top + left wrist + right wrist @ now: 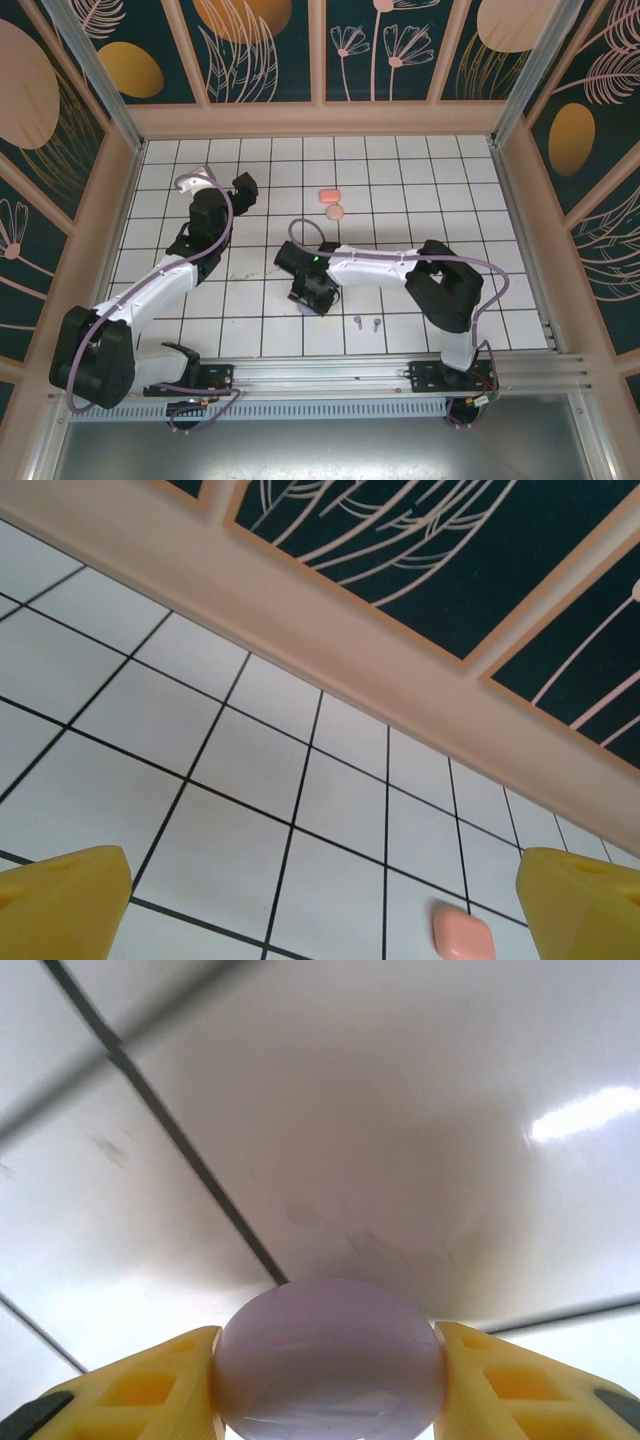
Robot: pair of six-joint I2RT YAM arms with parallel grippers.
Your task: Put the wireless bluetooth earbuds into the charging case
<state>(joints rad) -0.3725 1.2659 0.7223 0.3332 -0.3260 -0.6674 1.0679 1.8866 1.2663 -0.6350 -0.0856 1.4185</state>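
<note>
Two purple earbuds (358, 322) lie side by side on the white tiled table (440, 180), tiny stemmed specks against the squares, close to the near edge. Just up and to the left of them, the right gripper (312, 292) is down at the table. Its yellow fingers (150, 1390) press against both flanks of a pale lilac charging case (328, 1360), smooth, rounded and glossy (lid open or closed, I can't tell from here). To pick it up well, I'd want a centred, gentle squeeze, since that slick shell could squirt out. The left gripper (322, 890) hangs spread wide, holding nothing, with a pink case (462, 935) on the tiles ahead of it.
</note>
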